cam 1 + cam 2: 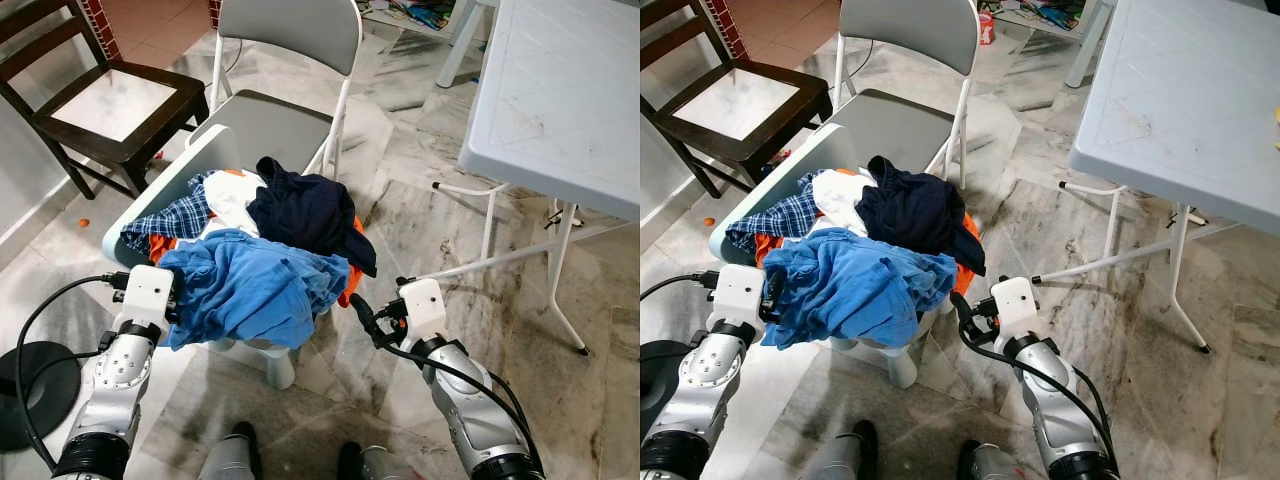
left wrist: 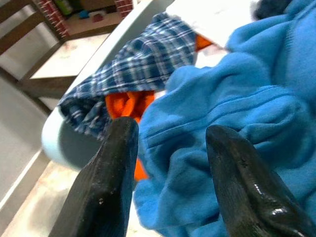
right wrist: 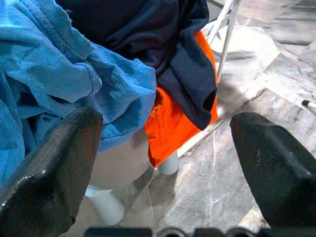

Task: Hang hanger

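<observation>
Both pincers sit nearest, at the bottom of the head views: the left pincer (image 2: pixel 170 168), fingers apart, is up against the blue shirt (image 1: pixel 255 285) at about 8 o'clock of the pile, and the right pincer (image 3: pixel 163 163), fingers wide apart and holding nothing, hangs just beside the pile's 4 o'clock edge. The clothes lie heaped on a pale plastic chair (image 1: pixel 205 150) — blue shirt in front, a navy garment (image 1: pixel 305 210) behind it, a plaid shirt (image 1: pixel 170 220) at 9 o'clock, orange cloth (image 3: pixel 173 121) and a white piece (image 1: pixel 235 195) between. A grey folding chair (image 1: pixel 290 30) stands at 12 o'clock, a dark wooden chair (image 1: pixel 110 100) at 10 o'clock, a white worktop (image 1: pixel 560 90) at 2 o'clock — no hanger can be made out.
</observation>
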`<state>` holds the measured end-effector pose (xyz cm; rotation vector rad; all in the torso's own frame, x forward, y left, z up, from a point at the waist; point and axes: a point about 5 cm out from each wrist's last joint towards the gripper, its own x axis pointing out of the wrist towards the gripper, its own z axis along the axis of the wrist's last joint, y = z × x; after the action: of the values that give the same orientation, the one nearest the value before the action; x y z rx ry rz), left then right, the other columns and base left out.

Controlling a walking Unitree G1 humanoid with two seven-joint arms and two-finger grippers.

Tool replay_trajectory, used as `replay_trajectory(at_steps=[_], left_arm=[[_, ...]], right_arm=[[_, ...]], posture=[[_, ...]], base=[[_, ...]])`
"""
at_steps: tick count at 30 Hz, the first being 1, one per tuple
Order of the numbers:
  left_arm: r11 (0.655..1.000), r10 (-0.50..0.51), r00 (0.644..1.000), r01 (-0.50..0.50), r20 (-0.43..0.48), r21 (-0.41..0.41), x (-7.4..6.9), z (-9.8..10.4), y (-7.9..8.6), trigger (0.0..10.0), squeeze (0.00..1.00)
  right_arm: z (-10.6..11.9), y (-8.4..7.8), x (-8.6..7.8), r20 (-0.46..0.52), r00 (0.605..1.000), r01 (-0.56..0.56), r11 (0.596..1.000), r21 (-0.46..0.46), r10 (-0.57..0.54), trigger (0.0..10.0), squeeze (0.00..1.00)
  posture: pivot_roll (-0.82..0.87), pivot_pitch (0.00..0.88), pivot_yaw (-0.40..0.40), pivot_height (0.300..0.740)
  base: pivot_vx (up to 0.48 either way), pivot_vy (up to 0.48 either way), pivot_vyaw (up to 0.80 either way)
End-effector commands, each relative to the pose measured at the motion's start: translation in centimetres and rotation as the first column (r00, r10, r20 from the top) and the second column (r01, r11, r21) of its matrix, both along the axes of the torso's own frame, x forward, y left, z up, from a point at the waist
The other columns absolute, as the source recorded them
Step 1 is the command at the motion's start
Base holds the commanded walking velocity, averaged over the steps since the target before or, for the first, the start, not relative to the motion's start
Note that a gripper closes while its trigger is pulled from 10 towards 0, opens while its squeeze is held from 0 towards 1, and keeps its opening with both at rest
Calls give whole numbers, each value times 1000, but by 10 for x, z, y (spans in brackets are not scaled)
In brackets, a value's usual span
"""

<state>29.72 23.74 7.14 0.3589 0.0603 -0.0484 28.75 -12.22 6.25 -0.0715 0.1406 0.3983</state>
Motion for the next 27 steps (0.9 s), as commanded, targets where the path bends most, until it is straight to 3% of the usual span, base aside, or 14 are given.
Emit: replay_trajectory(at_steps=[1, 8, 16, 20, 27], left_arm=[[997, -72, 997, 72, -12, 18, 1, 1, -3, 10000, 1000], [981, -170, 985, 170, -16, 95, 7, 11, -1, 10000, 1000], [971, -209, 975, 217, -79, 105, 10, 11, 8, 10000, 1000], [947, -281, 946, 301, -160, 113, 12, 8, 8, 10000, 1000], [940, -292, 940, 317, -179, 130, 22, 14, 8, 10000, 1000]], right_arm=[[-3, -3, -3, -10, 1000, 4, 1000, -7, -4, 10000, 0], [-4, -4, -5, -11, 1000, 11, 1000, -7, -11, 10000, 0], [-4, -5, -5, -12, 1000, 13, 1000, -7, -13, 10000, 0], [-4, -5, -5, -11, 1000, 12, 1000, -8, -12, 10000, 0], [-4, -5, -6, -12, 1000, 14, 1000, -9, -14, 10000, 0]], posture=[[37, 233, -51, 740], [29, 236, -46, 740], [28, 238, -46, 740], [28, 239, -48, 740], [17, 242, -43, 740]], base=[[0, 0, 0], [0, 0, 0], [0, 0, 0], [0, 0, 0], [0, 0, 0]])
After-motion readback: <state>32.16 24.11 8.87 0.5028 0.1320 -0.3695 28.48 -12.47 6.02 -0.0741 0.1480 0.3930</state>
